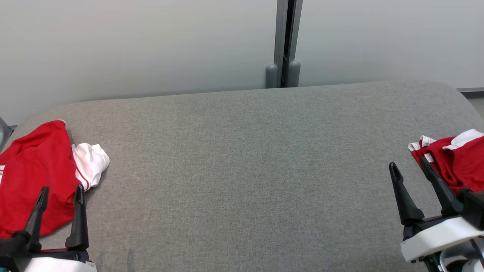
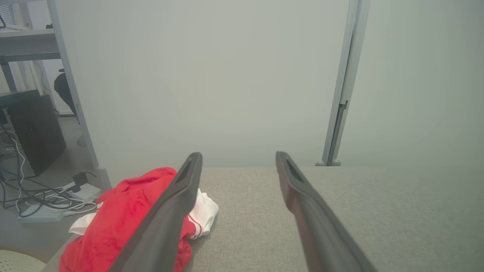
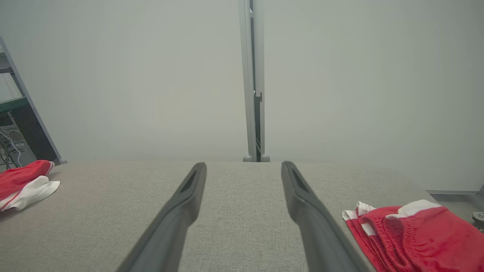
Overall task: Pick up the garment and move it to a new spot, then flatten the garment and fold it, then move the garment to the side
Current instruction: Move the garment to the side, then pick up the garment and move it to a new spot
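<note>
red garment (image 1: 34, 177) lies crumpled, ungrasped on the bench (image 1: 242, 170); both arms' jaws apart, empty; all steps apparently remain.

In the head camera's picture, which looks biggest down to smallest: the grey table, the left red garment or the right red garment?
1. grey table
2. left red garment
3. right red garment
Both garments run off the picture's edge, so their true sizes are unsure.
</note>
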Motion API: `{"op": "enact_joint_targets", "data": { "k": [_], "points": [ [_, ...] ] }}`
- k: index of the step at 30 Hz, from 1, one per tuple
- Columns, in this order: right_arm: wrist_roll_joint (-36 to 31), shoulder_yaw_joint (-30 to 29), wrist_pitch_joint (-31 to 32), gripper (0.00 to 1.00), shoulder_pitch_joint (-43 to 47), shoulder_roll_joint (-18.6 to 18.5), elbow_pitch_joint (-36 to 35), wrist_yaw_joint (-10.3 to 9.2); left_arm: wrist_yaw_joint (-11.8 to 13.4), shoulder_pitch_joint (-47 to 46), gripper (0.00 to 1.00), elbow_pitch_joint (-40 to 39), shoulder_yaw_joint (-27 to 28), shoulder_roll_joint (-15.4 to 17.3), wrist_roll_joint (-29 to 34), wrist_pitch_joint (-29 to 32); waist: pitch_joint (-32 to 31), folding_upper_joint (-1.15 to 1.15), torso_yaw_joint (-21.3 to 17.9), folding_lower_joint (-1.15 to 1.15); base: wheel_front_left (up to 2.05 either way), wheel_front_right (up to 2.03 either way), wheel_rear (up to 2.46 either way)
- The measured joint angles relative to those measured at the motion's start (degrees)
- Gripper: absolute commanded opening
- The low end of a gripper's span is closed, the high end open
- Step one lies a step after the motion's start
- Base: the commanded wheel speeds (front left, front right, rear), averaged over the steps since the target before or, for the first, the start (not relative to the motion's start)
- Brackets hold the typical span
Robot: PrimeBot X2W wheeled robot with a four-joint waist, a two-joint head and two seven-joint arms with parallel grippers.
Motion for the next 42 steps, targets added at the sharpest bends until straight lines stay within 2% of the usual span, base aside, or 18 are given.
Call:
{"op": "enact_joint_targets", "data": {
  "k": [4, 13, 42],
  "points": [
    [-0.74, -1.02, 2.26, 1.0, 3.42, 0.86, -3.09, 0.0, -1.4, 0.99, 1.0, -0.15, -0.88, 0.03, -0.46, -0.08, -1.32, 0.0, -0.31, 0.0, 0.0, 0.0, 0.0],
    [-1.66, -2.21, 4.31, 1.0, 6.66, 1.43, -6.36, 0.0, -2.4, 2.08, 1.0, 0.41, -1.46, 0.69, -1.15, 0.27, -2.85, 0.0, -0.79, 0.0, 0.0, 0.0, 0.0],
    [-2.03, -3.09, 5.08, 1.0, 7.62, 2.91, -8.13, 0.0, -0.97, 2.61, 1.0, 0.37, -2.37, 1.41, -1.15, 2.03, -3.35, 0.0, -0.56, 0.0, 0.0, 0.0, 0.0]
  ]
}}
